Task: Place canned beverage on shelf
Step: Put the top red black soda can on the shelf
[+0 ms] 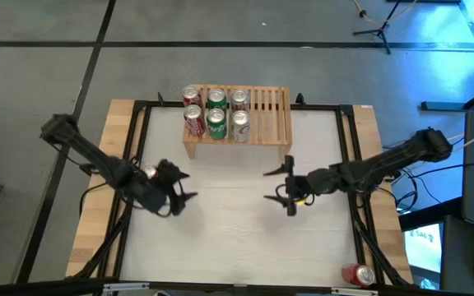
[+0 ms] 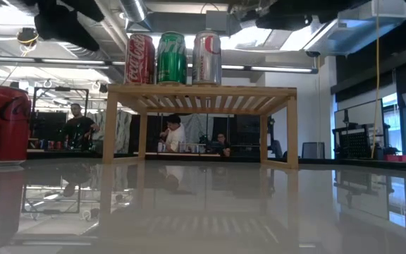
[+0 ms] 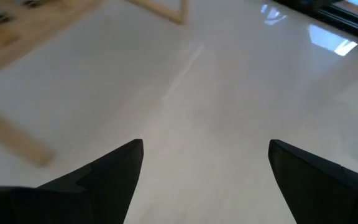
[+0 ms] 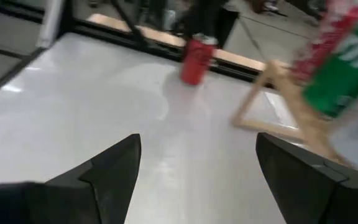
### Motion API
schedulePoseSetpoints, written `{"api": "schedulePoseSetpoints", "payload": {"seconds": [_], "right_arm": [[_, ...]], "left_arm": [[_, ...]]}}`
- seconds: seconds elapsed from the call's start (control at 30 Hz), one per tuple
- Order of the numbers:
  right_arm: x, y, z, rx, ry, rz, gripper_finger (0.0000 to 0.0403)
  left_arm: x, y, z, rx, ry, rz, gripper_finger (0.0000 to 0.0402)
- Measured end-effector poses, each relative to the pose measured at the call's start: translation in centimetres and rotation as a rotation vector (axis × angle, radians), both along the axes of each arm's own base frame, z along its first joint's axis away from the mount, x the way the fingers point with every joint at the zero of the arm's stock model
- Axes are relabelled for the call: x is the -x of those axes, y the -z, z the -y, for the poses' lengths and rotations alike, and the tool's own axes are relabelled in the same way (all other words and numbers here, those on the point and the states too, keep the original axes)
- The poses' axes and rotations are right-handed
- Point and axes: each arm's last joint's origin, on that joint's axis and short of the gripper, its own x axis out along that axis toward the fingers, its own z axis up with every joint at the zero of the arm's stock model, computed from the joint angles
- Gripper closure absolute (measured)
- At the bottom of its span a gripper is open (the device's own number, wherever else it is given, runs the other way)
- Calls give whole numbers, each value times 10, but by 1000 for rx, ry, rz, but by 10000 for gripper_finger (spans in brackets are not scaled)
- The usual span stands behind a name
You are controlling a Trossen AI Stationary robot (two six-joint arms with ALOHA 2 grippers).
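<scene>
The light-wood shelf (image 1: 245, 123) stands at the table's far middle on its side legs. Red, green and silver cans (image 1: 216, 115) stand upright in two rows on the left part of its slatted top; the low view shows the front row (image 2: 171, 58). Another red can (image 1: 149, 173) stands upright on the table by my left arm, also seen as the red can (image 4: 197, 59). My left gripper (image 1: 179, 187) hovers open over the table's left half. My right gripper (image 1: 282, 185) hovers open over the right half. Both are empty, as my left gripper (image 3: 204, 146) and my right gripper (image 4: 197, 140) show.
A red can (image 1: 358, 275) sits at the near right corner on the white tabletop. A black frame (image 1: 352, 148) runs around the white tabletop. The shelf's right part (image 1: 270, 107) carries nothing. People show in the room behind the shelf (image 2: 173, 130).
</scene>
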Motion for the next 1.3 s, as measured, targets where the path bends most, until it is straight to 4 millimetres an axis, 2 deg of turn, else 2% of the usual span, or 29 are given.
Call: {"api": "schedulePoseSetpoints", "payload": {"seconds": [0.17,0.5,0.87,1.03,1.3], "right_arm": [[-2,6,-9,-6,-53,-9,91],[-4,16,-9,-36,-31,-73,91],[-4,17,-9,-72,-26,-78,91],[-4,16,-9,-67,-29,-74,91],[-4,16,-10,-80,-67,-80,91]], "left_arm": [[18,-13,-23,76,-68,-94,65],[45,0,-55,132,-341,-439,65],[52,2,-64,192,-453,-536,65],[58,5,-66,187,-539,-632,65],[50,15,-61,240,-540,-719,65]]}}
